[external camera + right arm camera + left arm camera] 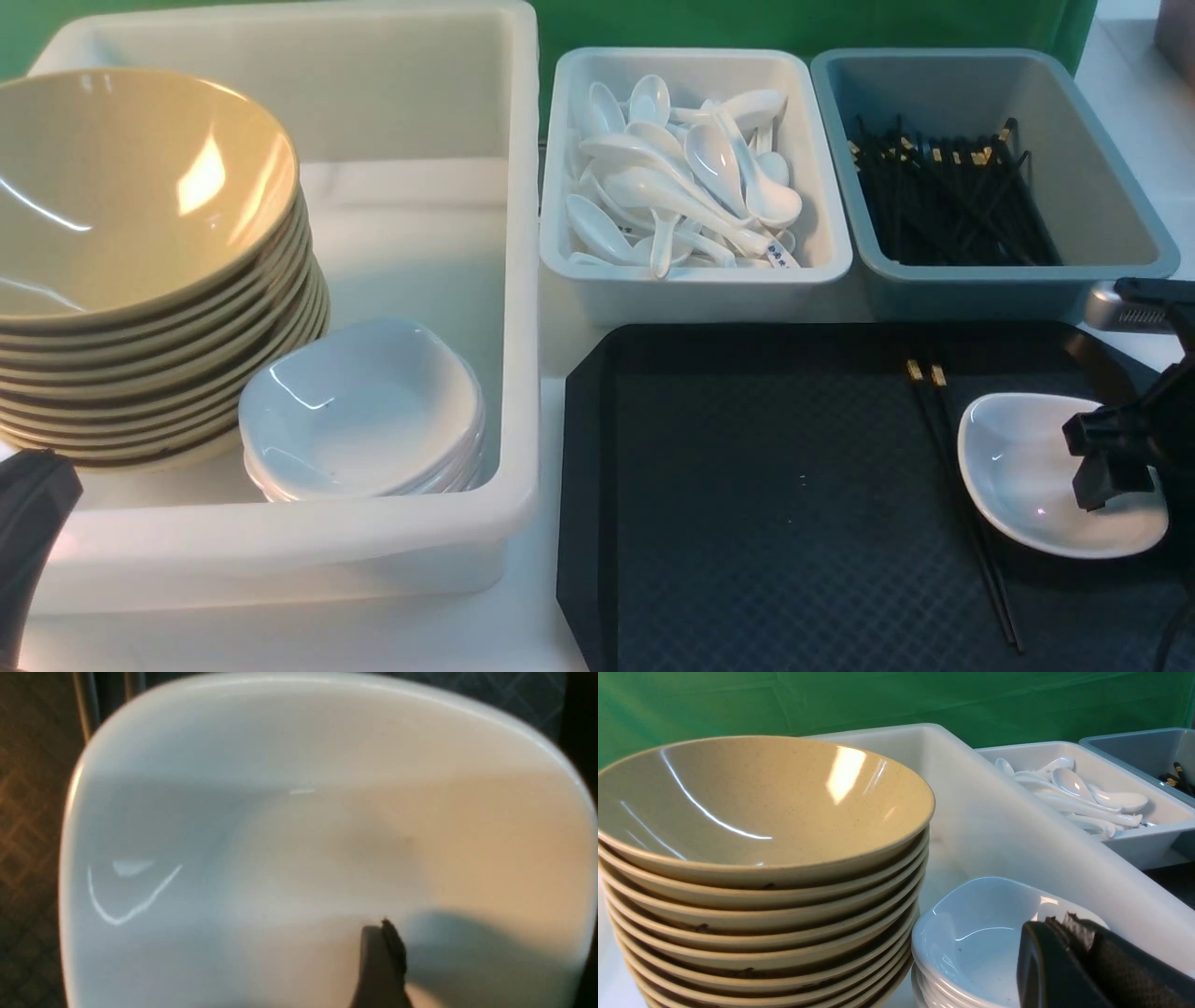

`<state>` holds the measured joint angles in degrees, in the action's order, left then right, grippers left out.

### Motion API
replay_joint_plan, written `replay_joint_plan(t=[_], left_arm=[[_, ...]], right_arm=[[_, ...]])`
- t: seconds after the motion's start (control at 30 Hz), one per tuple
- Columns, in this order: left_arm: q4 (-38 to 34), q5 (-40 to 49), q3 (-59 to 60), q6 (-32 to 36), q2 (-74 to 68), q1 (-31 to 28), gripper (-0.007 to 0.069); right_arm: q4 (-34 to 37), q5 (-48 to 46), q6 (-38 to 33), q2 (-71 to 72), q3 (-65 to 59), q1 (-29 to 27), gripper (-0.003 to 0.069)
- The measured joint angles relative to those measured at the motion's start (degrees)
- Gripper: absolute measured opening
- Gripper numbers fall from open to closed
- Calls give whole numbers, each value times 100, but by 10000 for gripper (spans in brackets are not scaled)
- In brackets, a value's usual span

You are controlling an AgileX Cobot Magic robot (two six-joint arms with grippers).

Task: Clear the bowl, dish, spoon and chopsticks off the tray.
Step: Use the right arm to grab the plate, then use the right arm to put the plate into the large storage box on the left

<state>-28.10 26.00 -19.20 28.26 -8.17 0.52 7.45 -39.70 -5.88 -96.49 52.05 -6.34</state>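
You see the left fingers (1045,961) together; the right fingers (1106,476) hang over the dish (1018,467), their gap not discernible.

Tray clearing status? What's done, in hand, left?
Done: no bowl or spoon on the tray; bowls and spoons sit in tubs. In hand: right end effector at the dish, grip unclear. Left: dish and chopsticks, both on the tray.
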Motion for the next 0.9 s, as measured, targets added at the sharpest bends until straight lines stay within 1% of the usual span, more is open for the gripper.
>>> replay_joint_plan(t=[0.07, 0.2, 0.23, 0.3, 0.33, 0.37, 0.43, 0.47, 0.5, 0.53, 0.57, 0.6, 0.67, 0.7, 0.8, 0.87, 0.9], left_arm=[[0, 0, 0, 0, 0, 0, -11], [0, 0, 0, 0, 0, 0, -11], [0, 0, 0, 0, 0, 0, -11], [0, 0, 0, 0, 0, 0, -11], [0, 0, 0, 0, 0, 0, -11], [0, 0, 0, 0, 0, 0, -11], [0, 0, 0, 0, 0, 0, -11], [0, 0, 0, 0, 0, 0, -11], [0, 0, 0, 0, 0, 0, -11], [0, 0, 0, 0, 0, 0, -11], [0, 0, 0, 0, 0, 0, -11], [0, 0, 0, 0, 0, 0, -11], [0, 0, 0, 0, 0, 0, -11], [1, 0, 0, 0, 0, 0, -11], [1, 0, 0, 0, 0, 0, -11], [1, 0, 0, 0, 0, 0, -11], [1, 0, 0, 0, 0, 0, -11]], right_arm=[[6, 46, -21, -11, 0, 0, 421], [137, 100, -311, 44, 0, 0, 215], [168, 100, -326, 44, 0, 0, 205], [667, -7, -813, 464, 0, 0, 117], [916, -56, -1029, 674, 0, 0, 90], [1072, -87, -1159, 856, 0, 0, 78], [1614, -149, -1548, 1285, 22, 14, 65], [2008, -167, -1860, 1604, 94, 88, 64], [2066, -167, -1898, 1688, 110, 122, 64], [2422, -167, -2119, 1878, 217, 236, 64], [2608, -152, -2223, 2004, 304, 359, 64], [3095, -108, -2471, 2157, 475, 640, 64], [3554, -8, -2699, 2219, 684, 1117, 64], [3903, 137, -2860, 2200, 853, 1495, 64], [4370, 574, -3173, 1998, 1134, 2347, 64], [4557, 1051, -3453, 1691, 1363, 3074, 64], [4596, 1289, -3529, 1499, 1460, 3342, 64]])
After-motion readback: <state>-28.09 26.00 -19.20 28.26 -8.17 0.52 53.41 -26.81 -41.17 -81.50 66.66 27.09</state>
